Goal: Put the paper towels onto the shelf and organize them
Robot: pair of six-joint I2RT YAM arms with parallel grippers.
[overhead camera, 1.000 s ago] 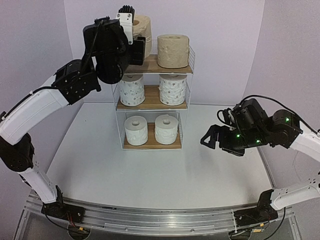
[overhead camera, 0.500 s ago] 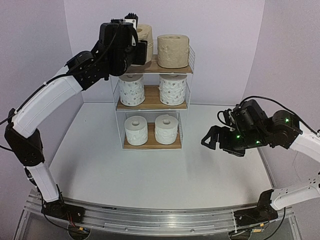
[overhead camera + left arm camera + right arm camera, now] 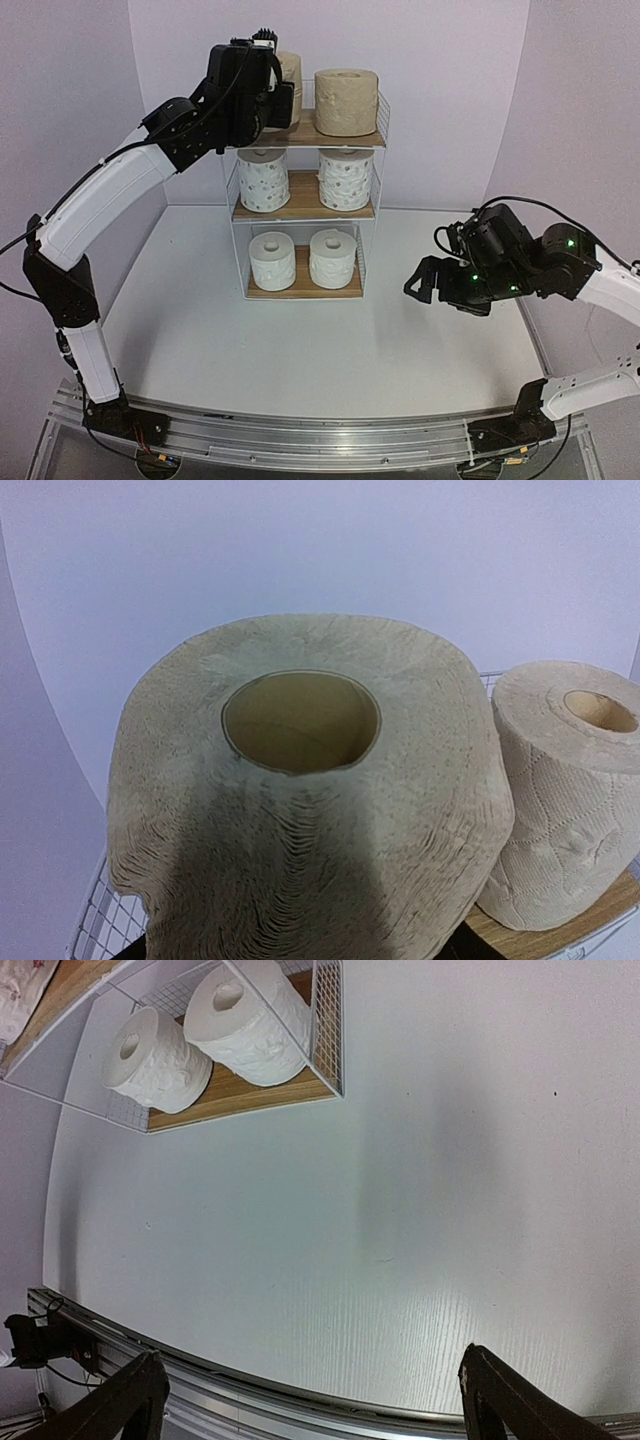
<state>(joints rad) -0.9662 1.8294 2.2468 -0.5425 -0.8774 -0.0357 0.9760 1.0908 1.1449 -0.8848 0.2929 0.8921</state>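
5 paper towels (image 3: 272, 260) already stand on the shelf (image 3: 305, 130) as the left gripper (image 3: 276, 96), clamped on the 6th, a squashed beige roll (image 3: 300, 810), holds it at the top tier. Its twin (image 3: 347, 100) sits just right of the tool. The right gripper (image 3: 425, 282) hangs spread wide, well apart. Released while tilted, the roll could topple off the board's edge.

Each tier of the shelf (image 3: 303, 208) holds two rolls (image 3: 347, 178) with just a thin gap between, and mesh (image 3: 328, 1020) shuts the ends. The left arm (image 3: 110, 195) crowds the top left roll (image 3: 300, 810). There's open air above the top right roll (image 3: 347, 100) and open table (image 3: 300, 350) in front.
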